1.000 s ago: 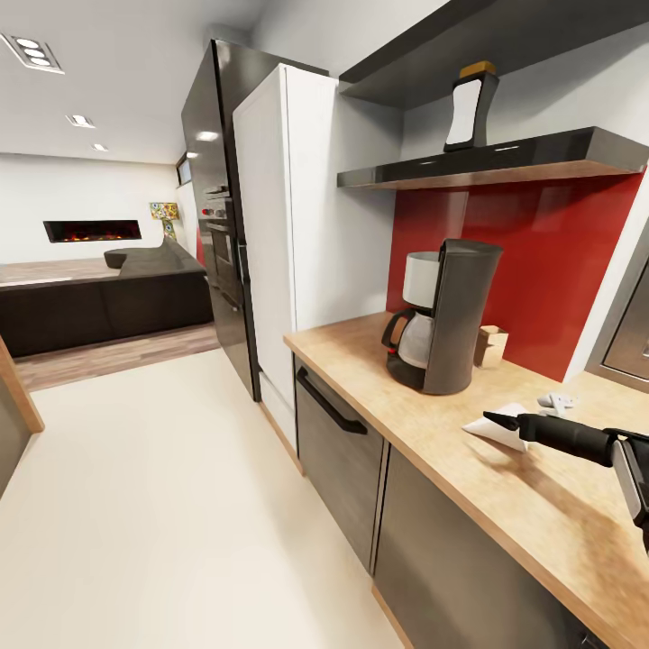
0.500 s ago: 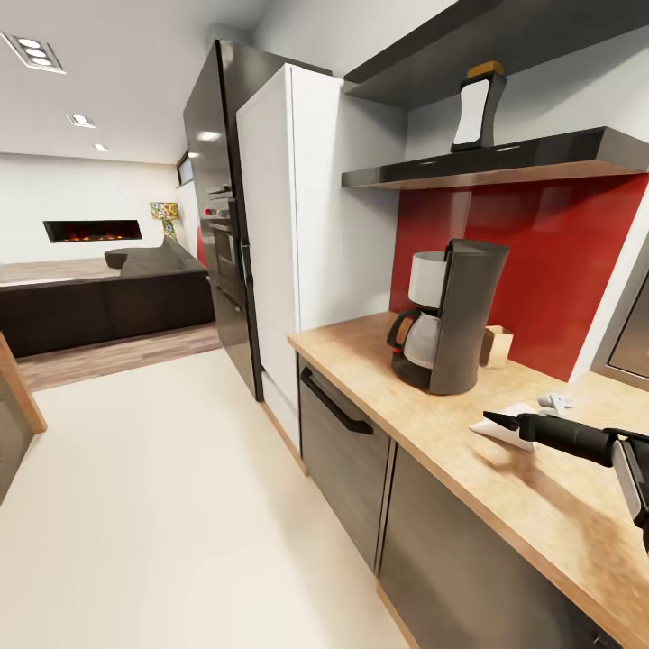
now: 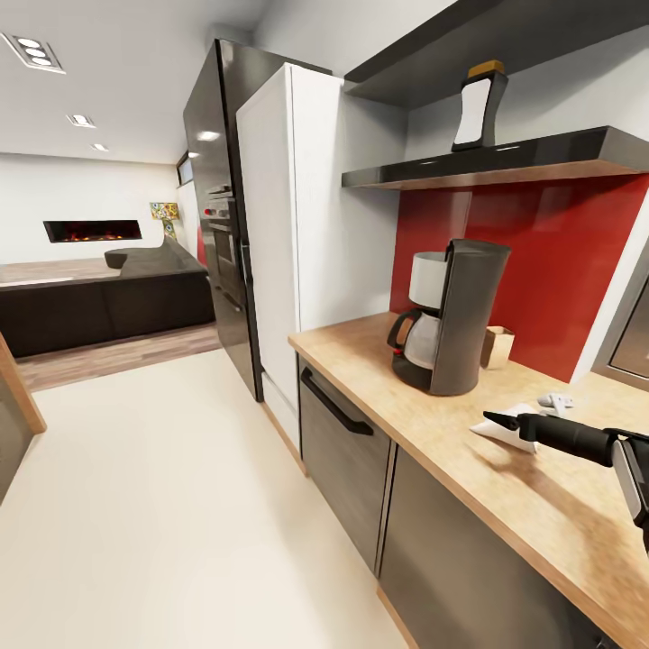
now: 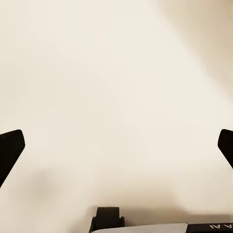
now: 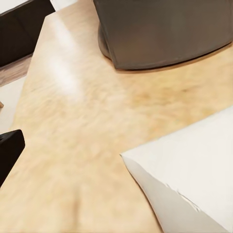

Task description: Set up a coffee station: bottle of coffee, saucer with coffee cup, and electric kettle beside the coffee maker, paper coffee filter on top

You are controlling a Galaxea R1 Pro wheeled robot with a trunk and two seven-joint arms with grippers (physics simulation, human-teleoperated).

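Observation:
The black coffee maker (image 3: 448,317) with its silver carafe stands on the light-wood countertop (image 3: 379,374) before the red wall; its base (image 5: 160,34) also shows in the right wrist view. The bottle of coffee (image 3: 478,101), dark with a white label and yellow cap, stands on the dark shelf (image 3: 505,160) above. The white paper coffee filter (image 3: 507,428) (image 5: 194,170) lies on the counter right of the machine. My right gripper (image 3: 494,418) (image 5: 116,145) hovers at the filter, open; one finger (image 5: 9,150) shows and the paper hides the other. My left gripper (image 4: 116,145) is open above pale floor.
A small wooden box (image 3: 496,346) sits behind the coffee maker, and a small white object (image 3: 556,401) lies beyond the filter. Grey cabinet fronts (image 3: 347,451) run under the counter. A tall white unit (image 3: 288,234) and black oven column (image 3: 221,207) stand left of it.
The kitchen view has shifted slightly rightward, so the camera moved. The filter has shifted slightly rightward relative to my right gripper, which keeps the same place in the picture.

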